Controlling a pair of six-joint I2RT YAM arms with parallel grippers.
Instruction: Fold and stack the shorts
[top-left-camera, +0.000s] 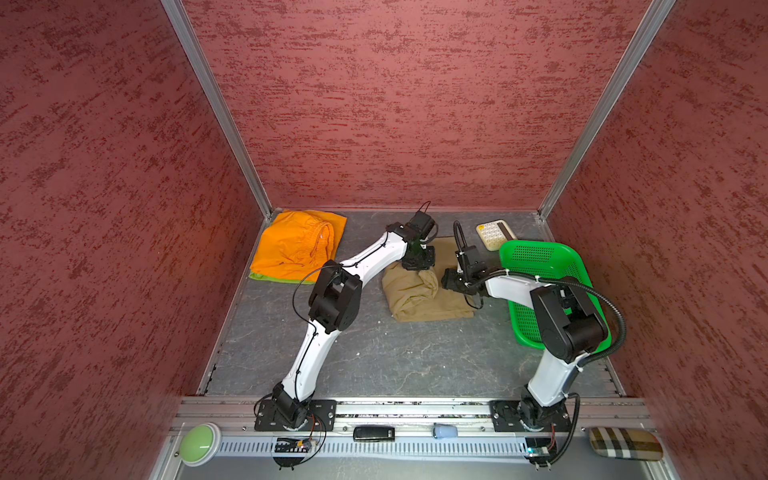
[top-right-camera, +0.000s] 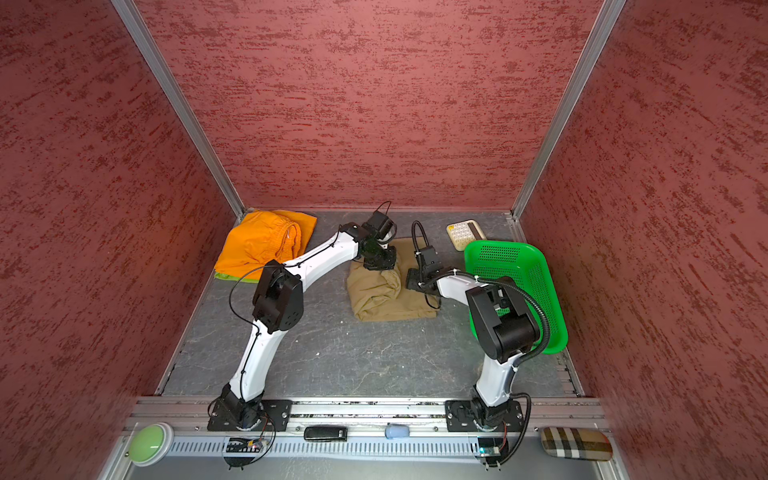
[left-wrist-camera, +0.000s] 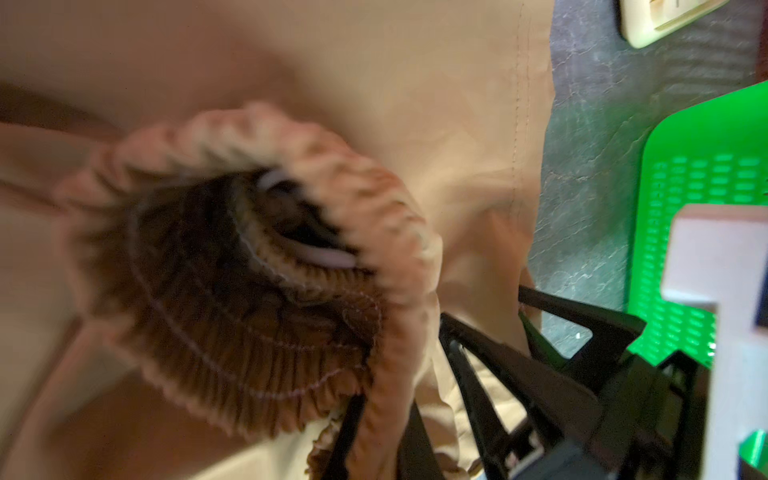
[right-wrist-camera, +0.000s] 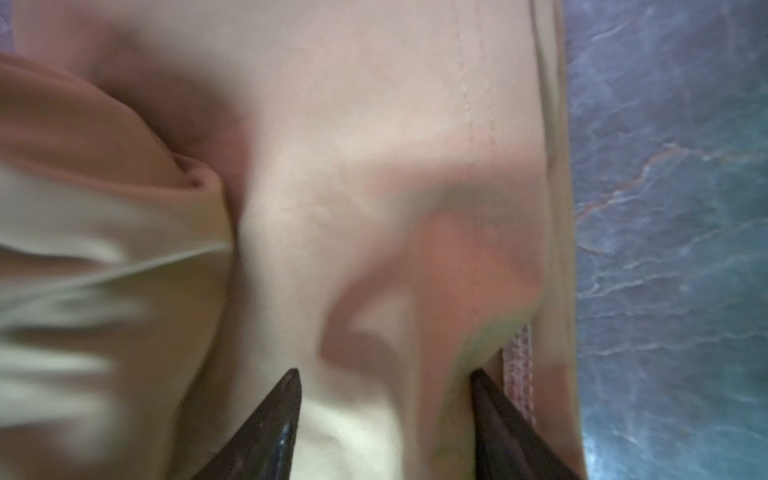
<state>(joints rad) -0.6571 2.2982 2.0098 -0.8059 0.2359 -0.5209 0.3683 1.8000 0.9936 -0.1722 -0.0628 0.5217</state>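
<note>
The khaki shorts (top-left-camera: 428, 299) (top-right-camera: 386, 299) lie crumpled at mid table. My left gripper (top-left-camera: 417, 266) (top-right-camera: 378, 264) points down at their far edge and is shut on the gathered elastic waistband (left-wrist-camera: 257, 332), which bunches up below the left gripper (left-wrist-camera: 382, 440). My right gripper (top-left-camera: 445, 281) (top-right-camera: 409, 280) is open at the shorts' right side. Its fingertips (right-wrist-camera: 291, 395) press on the khaki fabric (right-wrist-camera: 374, 166), a raised fold between them and one tip at the hem. The orange shorts (top-left-camera: 295, 245) (top-right-camera: 262, 243) lie folded at the far left on the lime green shorts (top-left-camera: 274, 277) (top-right-camera: 237, 276).
A green perforated basket (top-left-camera: 536, 253) (top-right-camera: 498, 253) stands at the right, partly under my right arm. A cream calculator (top-left-camera: 492, 235) (top-right-camera: 461, 233) lies behind it. On the front rail are a green button (top-left-camera: 199, 444), a black device (top-left-camera: 374, 433) and a checked case (top-left-camera: 625, 444).
</note>
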